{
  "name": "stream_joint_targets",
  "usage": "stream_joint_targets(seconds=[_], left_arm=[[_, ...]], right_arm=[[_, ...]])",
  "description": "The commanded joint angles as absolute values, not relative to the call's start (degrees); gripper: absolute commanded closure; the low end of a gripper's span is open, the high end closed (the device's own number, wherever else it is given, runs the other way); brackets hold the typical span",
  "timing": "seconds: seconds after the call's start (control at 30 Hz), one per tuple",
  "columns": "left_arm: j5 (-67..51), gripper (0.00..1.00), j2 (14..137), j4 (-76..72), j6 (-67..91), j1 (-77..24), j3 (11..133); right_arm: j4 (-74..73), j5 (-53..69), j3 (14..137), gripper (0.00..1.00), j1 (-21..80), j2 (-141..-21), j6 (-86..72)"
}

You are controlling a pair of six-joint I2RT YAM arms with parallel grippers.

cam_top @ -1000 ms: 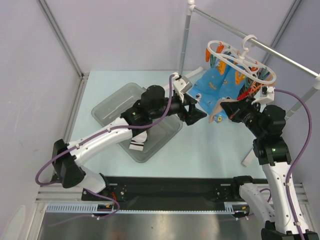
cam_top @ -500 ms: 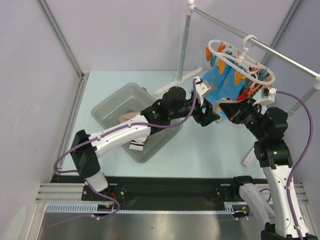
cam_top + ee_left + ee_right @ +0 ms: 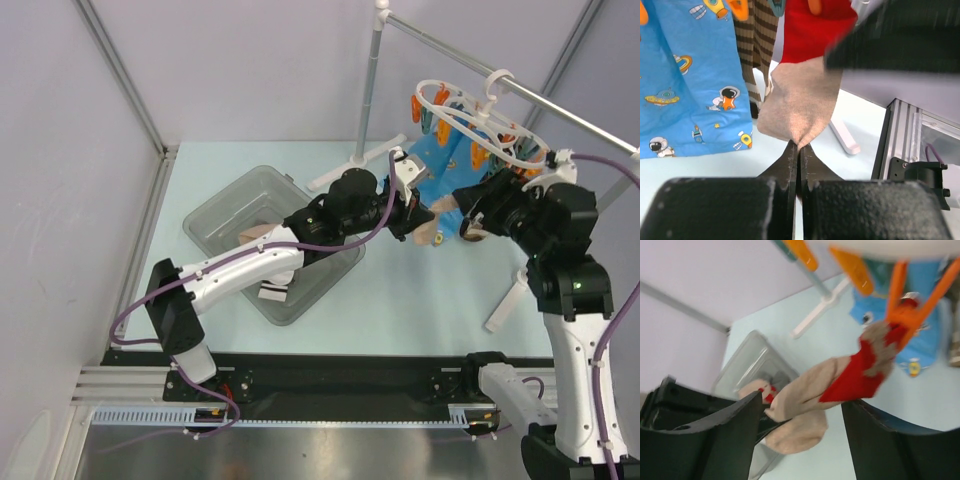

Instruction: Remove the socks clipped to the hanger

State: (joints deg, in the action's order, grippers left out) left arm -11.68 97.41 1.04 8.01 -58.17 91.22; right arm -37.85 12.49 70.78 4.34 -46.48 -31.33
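Sock toe (image 3: pixel 798 122), ribbed beige knit, pinched between left jaws; right jaws spread.

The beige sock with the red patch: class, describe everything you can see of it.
The beige sock is ribbed knit with a red patch near its top. An orange clip grips its upper end, so it is not yet free. The left pincer is shut on its lower tip, and in the right wrist view it stretches at a slant between the two. A brown striped sock hangs beside it.
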Motion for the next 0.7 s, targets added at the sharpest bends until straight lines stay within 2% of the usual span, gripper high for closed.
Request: stream_joint_targets(seconds=[0.0,0.23,0.4,0.67], left_arm=[[-9.85,1.00,95.89,1.14,9.23,-58.36,92.02],[-8.44,1.00,94.66,2.28,9.49,-58.18,90.62],[-8.61,1.00,92.65,1.94,10.63,-57.31,88.07],[-8.26,1.00,90.62,1.23,9.93,-56.87,85.69]], right_arm=[[-50.87,3.88,80.49,0.29,1.59,-50.27,-24.70],[-54.93,-6.41,91.31,0.30,-3.42,-55.89,-24.08],[-52.30,-12.03,93.17,0.31,-4.22,-57.66,-23.56],[-46.24,-5.80,91.94,0.39,-4.39,-60.47,-26.09]])
